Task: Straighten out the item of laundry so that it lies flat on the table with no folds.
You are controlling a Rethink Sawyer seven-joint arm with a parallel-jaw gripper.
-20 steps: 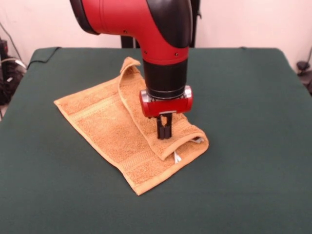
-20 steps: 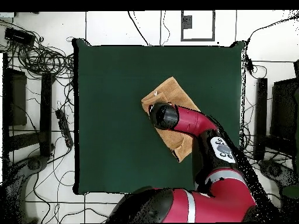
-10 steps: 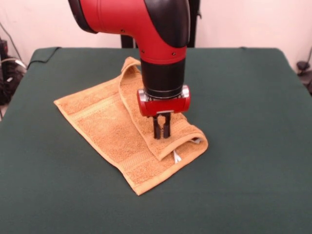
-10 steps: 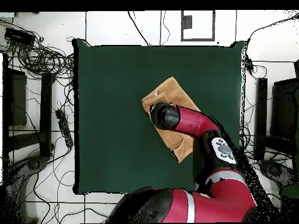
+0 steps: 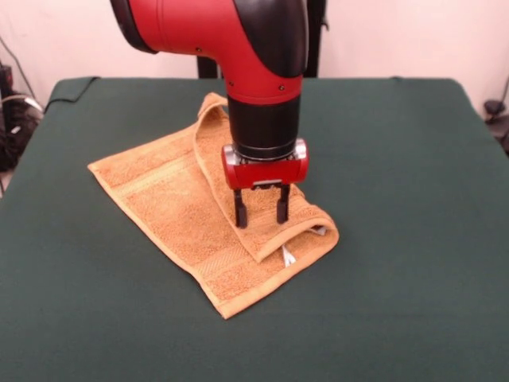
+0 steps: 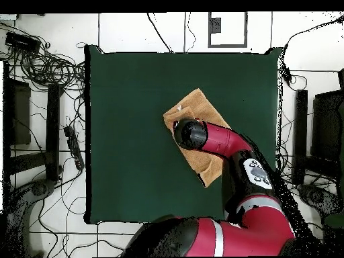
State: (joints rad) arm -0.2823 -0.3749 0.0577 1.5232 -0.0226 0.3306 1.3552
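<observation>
My hand (image 5: 260, 215) hangs over the folded flap of the towel (image 5: 171, 203), fingers (image 5: 239, 216) spread wide and pointing straight down, their tips just at the terry and gripping nothing. The towel lies near the middle of the green surface (image 5: 413, 239), one side doubled over the rest in a long fold. A white label (image 5: 289, 256) peeks from under the fold's end. From overhead, my arm (image 6: 222, 141) covers much of the towel (image 6: 199, 103).
</observation>
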